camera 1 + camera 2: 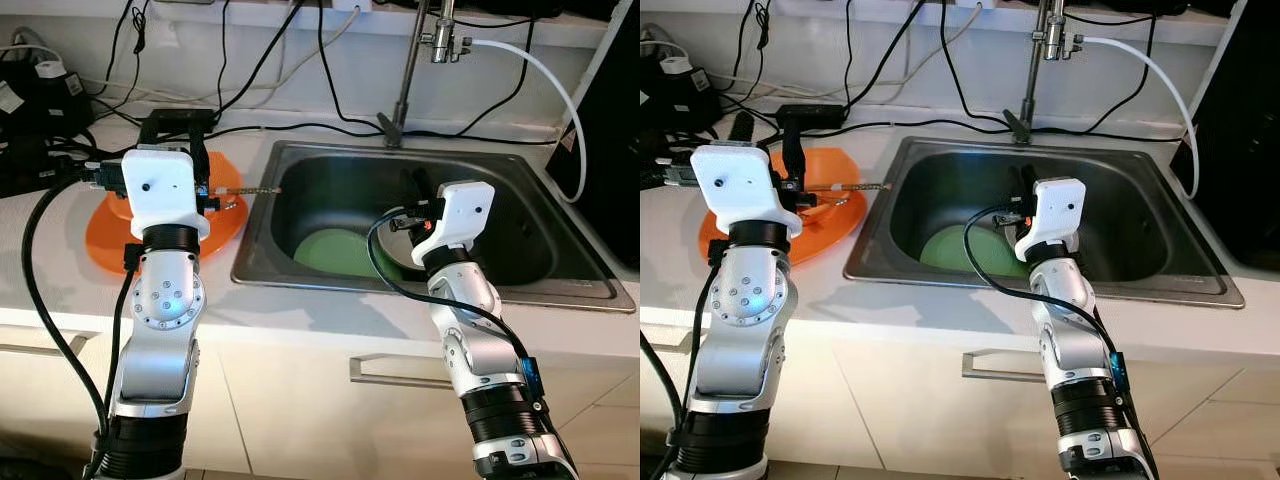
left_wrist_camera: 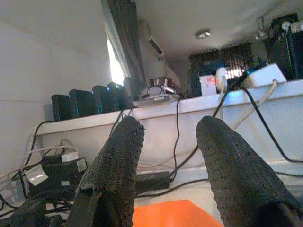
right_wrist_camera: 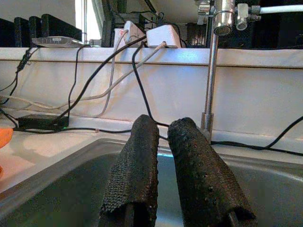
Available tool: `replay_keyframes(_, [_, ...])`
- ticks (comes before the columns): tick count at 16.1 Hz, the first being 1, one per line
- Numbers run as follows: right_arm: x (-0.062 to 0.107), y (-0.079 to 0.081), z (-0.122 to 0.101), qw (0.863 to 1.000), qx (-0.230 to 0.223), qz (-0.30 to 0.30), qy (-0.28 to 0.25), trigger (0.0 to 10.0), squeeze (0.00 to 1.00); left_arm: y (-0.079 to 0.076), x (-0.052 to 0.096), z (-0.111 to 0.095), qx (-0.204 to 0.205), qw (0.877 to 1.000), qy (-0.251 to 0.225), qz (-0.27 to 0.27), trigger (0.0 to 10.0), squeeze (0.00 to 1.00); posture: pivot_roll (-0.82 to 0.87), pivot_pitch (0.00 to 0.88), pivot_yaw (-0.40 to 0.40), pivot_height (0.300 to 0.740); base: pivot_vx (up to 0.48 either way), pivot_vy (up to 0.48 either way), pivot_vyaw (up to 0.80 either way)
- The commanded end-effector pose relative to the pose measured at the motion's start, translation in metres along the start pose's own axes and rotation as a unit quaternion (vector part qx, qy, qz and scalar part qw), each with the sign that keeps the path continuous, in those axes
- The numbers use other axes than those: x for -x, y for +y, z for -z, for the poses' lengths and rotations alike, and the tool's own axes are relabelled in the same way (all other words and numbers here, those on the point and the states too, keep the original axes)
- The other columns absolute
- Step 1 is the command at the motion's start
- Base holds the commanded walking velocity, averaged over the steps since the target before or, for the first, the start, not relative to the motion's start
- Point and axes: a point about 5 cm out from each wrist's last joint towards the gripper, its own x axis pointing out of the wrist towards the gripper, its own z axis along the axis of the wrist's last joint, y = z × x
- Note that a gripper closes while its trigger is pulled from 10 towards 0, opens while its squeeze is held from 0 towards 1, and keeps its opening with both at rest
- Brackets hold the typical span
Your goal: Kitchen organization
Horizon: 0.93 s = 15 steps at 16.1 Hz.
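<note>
Both silver arms hover: left gripper fingers spread above round orange plate, right gripper fingers nearly closed, empty, over steel sink; descending blindly risks knocking green plate.

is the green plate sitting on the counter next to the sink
No, the green plate lies inside the sink; the plate on the counter is the orange plate.

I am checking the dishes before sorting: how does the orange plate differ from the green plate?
The orange plate lies on the white counter, left of the sink; the green plate lies inside the sink. The orange plate has a thin utensil resting on it, its tip over the sink's edge; the green plate looks bare. The left hand hovers over the orange plate, the right hand over the sink, to the right of the green one. Both are round.
</note>
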Motion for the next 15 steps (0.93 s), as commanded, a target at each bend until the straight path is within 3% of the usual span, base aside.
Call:
replay_keyframes(1, [-0.001, -0.002, -0.001, 1.0, -0.003, 0.003, -0.003, 10.0, 0.0, 0.003, 0.006, 0.004, -0.018, 1.0, 0.011, 0.006, 10.0, 0.0, 0.14, 0.056, -0.001, 0.74, 0.0, 0.0, 0.0])
replay_keyframes(2, [-0.001, -0.002, -0.001, 1.0, -0.004, 0.001, -0.003, 10.0, 0.0, 0.005, 0.011, 0.006, -0.024, 1.0, 0.017, 0.005, 10.0, 0.0, 0.14, 0.057, 0.002, 0.74, 0.0, 0.0, 0.0])
replay_keyframes(5, [0.0, -0.004, 0.0, 1.0, -0.003, 0.001, 0.0, 10.0, 0.0, 0.016, 0.047, 0.008, -0.098, 0.995, 0.022, 0.015, 10.0, 0.0, 0.15, 0.065, 0.006, 0.74, 0.0, 0.0, 0.0])
replay_keyframes(7, [0.0, -0.005, 0.002, 1.0, -0.003, 0.004, 0.004, 10.0, 0.0, 0.022, 0.064, 0.016, -0.103, 0.993, 0.047, 0.017, 10.0, 0.0, 0.15, 0.065, 0.006, 0.74, 0.0, 0.0, 0.0])
replay_keyframes(8, [0.0, -0.005, 0.003, 1.0, -0.004, 0.003, 0.004, 10.0, 0.0, 0.021, 0.068, 0.017, -0.105, 0.993, 0.05, 0.032, 10.0, 0.0, 0.17, 0.072, -0.003, 0.74, 0.0, 0.0, 0.0])
replay_keyframes(9, [-0.002, -0.001, 0.003, 1.0, -0.008, -0.002, 0.005, 10.0, 0.0, 0.018, 0.07, 0.015, -0.14, 0.985, 0.029, 0.096, 10.0, 0.0, 0.18, 0.069, -0.006, 0.74, 0.0, 0.0, 0.0])
replay_keyframes(11, [-0.002, 0.001, 0.003, 1.0, -0.01, -0.005, 0.006, 10.0, 0.0, 0.024, 0.077, 0.017, -0.163, 0.98, 0.022, 0.109, 10.0, 0.0, 0.18, 0.064, -0.005, 0.74, 0.0, 0.0, 0.0])
replay_keyframes(15, [-0.002, 0.002, 0.003, 1.0, -0.013, -0.006, 0.003, 10.0, 0.0, 0.03, 0.074, 0.016, -0.203, 0.967, 0.009, 0.151, 10.0, 0.0, 0.17, 0.057, -0.004, 0.74, 0.0, 0.0, 0.0])
